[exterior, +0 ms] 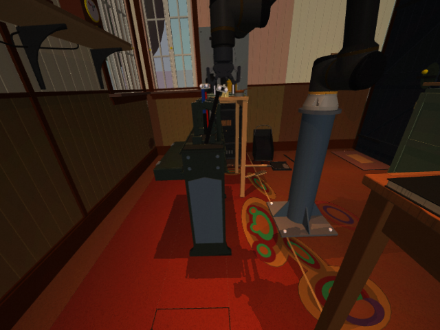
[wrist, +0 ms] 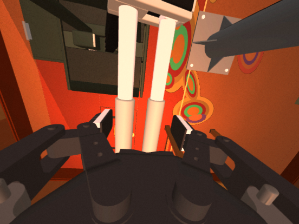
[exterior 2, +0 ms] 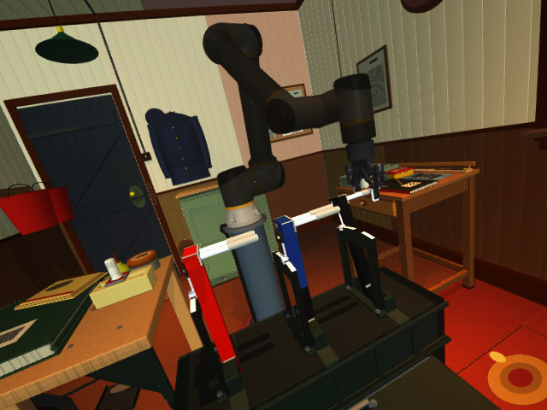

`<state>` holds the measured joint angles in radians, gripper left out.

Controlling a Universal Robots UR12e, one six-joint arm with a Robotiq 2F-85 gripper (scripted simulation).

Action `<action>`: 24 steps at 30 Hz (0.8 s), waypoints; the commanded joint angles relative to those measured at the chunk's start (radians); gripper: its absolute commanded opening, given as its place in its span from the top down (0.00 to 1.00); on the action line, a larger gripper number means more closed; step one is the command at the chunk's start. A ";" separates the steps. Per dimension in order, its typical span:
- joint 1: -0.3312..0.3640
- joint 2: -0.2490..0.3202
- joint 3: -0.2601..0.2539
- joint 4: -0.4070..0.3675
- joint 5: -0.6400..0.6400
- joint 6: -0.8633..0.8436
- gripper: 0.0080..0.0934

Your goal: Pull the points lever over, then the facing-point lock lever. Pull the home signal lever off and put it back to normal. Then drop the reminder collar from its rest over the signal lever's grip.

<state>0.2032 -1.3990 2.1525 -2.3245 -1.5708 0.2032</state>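
The black lever is the nearest lever to my gripper; its pale grip points toward the wooden desk. My gripper hangs straight down over the end of that grip, open and holding nothing. In the wrist camera two pale grips run between the open fingers. The blue lever stands in the middle of the frame and the red lever at the near end, each with a pale grip. A small white cylinder stands on the near table. I cannot tell which item is the collar.
The dark lever frame sits on a pedestal along the panelled wall. My arm's grey column is bolted to the red floor beside it. A wooden desk stands past the black lever. A second table stands by the red lever.
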 commanded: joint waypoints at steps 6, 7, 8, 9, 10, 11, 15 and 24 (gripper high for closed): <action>0.000 0.000 -0.001 0.000 0.000 0.000 0.06; 0.000 0.000 -0.001 0.000 0.000 0.000 0.06; 0.000 0.000 -0.001 0.000 0.000 0.000 0.06; 0.000 0.000 -0.001 0.000 0.000 0.000 0.06; 0.000 0.000 -0.001 0.000 0.000 0.000 0.06; 0.000 0.000 -0.001 0.000 0.000 0.000 0.06; 0.000 0.000 -0.001 0.000 0.000 0.000 0.06; 0.000 -0.013 -0.008 0.018 0.000 0.000 0.06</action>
<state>0.2032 -1.4107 2.1461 -2.3056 -1.5708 0.2032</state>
